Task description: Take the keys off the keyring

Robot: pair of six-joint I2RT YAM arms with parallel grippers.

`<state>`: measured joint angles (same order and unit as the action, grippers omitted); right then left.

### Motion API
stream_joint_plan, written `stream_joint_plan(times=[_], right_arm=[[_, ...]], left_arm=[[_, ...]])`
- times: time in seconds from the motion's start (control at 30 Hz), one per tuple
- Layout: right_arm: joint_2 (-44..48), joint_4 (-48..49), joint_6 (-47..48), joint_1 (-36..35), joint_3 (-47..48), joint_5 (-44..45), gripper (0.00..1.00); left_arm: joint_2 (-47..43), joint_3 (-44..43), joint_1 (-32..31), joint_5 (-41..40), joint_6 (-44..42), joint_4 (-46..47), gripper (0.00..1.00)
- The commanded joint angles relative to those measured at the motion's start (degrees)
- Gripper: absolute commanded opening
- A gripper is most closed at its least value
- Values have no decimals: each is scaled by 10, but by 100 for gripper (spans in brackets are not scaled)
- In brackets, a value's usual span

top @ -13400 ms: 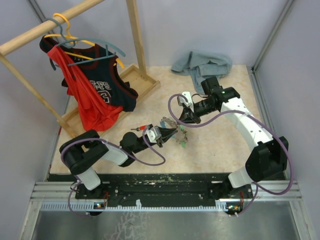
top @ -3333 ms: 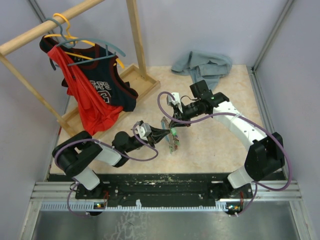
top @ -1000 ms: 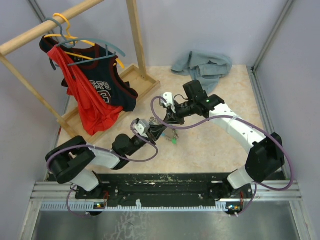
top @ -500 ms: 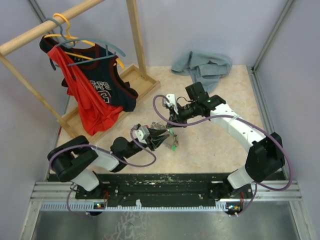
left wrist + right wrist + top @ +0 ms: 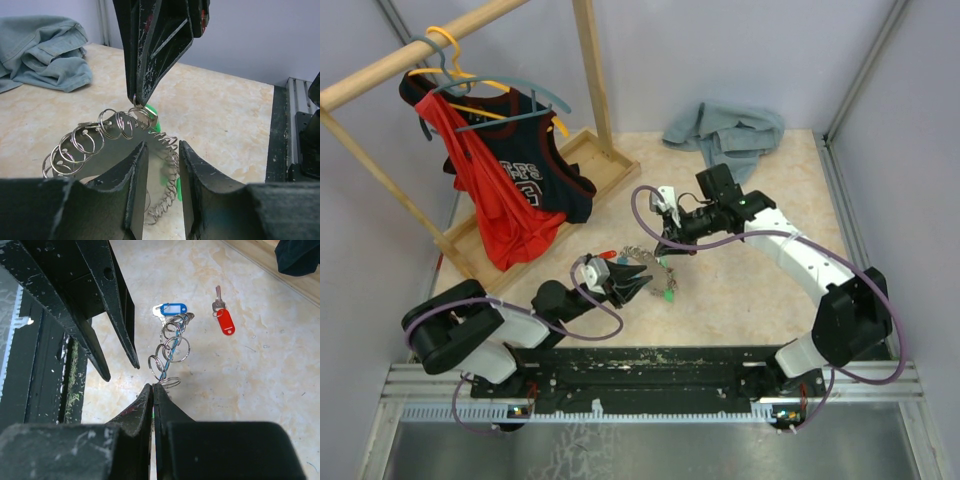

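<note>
Over the keyring (image 5: 170,343), right tool (image 5: 153,386), tips down

Silvery keyring (image 5: 169,347), blue-tagged key (image 5: 171,308), red-tagged key (image 5: 225,320), seemingly green tag (image 5: 156,117), beige marble-patterned table (image 5: 280,390).

left pincer (image 5: 641,277) | ahead: blocked by right pincer (image 5: 664,244) and dangling keyring (image 5: 92,142) | its right: open table (image 5: 725,310) | its left: red-tagged key (image 5: 223,319) lying close

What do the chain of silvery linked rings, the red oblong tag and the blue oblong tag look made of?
The chain of silvery linked rings: thin metal wire, polished, by its bright glints; red oblong tag: probably plastic, smooth with even colour; blue oblong tag: probably plastic too, with a pale window, perhaps a paper label.
</note>
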<state>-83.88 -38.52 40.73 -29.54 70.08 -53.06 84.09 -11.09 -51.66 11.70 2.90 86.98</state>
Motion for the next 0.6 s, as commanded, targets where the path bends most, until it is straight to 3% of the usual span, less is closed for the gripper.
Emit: stream_joint_plan(times=[0.0,0.13,0.27,0.57], right_arm=[[35,35,-10,8,5,-43,0],[37,47,-24,8,0,-49,0],[41,60,-41,8,-4,-50,0],[43,111,-126,8,-12,-57,0]], left_arm=[[-10,8,-1,-21,42,156,36],[-4,1,-1,-32,75,155,29],[-6,-2,-6,-44,77,144,28],[-25,-29,-41,-116,-31,81,27]])
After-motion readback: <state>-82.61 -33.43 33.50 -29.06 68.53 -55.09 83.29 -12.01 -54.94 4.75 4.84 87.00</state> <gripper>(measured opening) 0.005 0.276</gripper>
